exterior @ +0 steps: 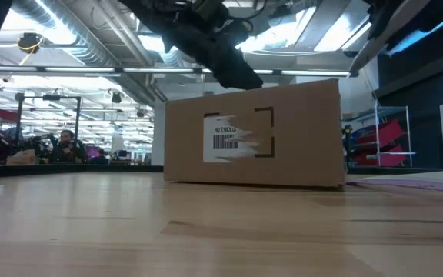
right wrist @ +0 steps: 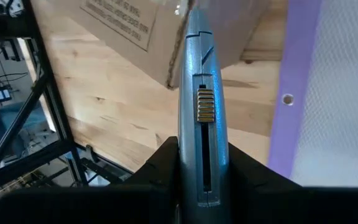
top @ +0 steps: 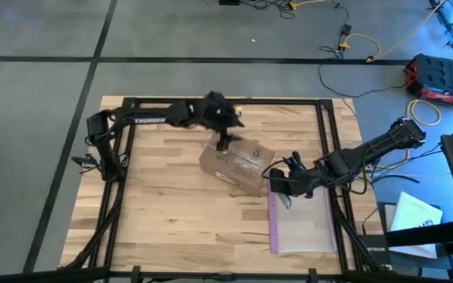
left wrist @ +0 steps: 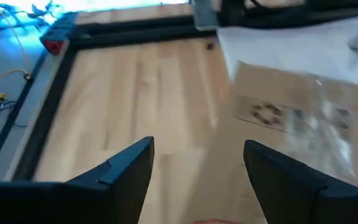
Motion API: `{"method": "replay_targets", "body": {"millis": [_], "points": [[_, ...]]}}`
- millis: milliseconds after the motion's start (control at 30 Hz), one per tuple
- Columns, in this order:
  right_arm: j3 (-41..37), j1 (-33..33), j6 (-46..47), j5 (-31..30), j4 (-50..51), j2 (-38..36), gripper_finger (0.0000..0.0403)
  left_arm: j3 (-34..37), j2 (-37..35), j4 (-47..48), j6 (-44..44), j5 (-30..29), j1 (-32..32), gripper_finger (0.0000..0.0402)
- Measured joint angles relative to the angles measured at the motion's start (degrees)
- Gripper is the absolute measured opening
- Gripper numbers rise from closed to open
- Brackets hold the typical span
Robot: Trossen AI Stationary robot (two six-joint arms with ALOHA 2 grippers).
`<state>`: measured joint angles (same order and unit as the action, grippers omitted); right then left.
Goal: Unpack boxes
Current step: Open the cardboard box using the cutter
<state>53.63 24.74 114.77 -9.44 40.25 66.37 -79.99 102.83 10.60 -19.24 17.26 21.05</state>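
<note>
A brown cardboard box (top: 237,165) rests flat on the wooden table near its middle, with a pale label (exterior: 233,138) on one side wall. My left gripper (top: 225,141) hangs open over the box's far-left edge; in its wrist view the open fingers (left wrist: 197,180) straddle bare wood and the box's edge (left wrist: 303,124). My right gripper (top: 276,179) stands just right of the box, shut on a grey knife-like tool (right wrist: 199,81) that points toward the box's corner (right wrist: 166,37). My right gripper pinches the tool's handle (right wrist: 201,146) between its two fingers (right wrist: 160,165), near the handle's back end. The tool lies along the fingers and sticks out forward, slanting down toward the box, clear of the table. Whether its tip touches the box I cannot tell.
A clear plastic bag with a purple edge (top: 301,224) lies flat on the table's near right, under my right gripper. Black frame rails (top: 226,102) run round the table. Bare wood stretches left of and in front of the box.
</note>
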Motion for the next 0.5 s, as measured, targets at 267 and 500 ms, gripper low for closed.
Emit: {"method": "replay_targets", "body": {"millis": [267, 500], "points": [[0.0, 0.9, -1.2, -1.1, -1.4, 0.1, 0.0062, -11.8, 6.2, 11.5, -4.0, 2.7, 6.7, 0.0237], [0.0, 0.9, -3.2, 1.2, -5.5, 0.4, 0.0062, -12.3, 11.8, 15.6, -5.6, 0.1, 7.3, 0.0237]]}}
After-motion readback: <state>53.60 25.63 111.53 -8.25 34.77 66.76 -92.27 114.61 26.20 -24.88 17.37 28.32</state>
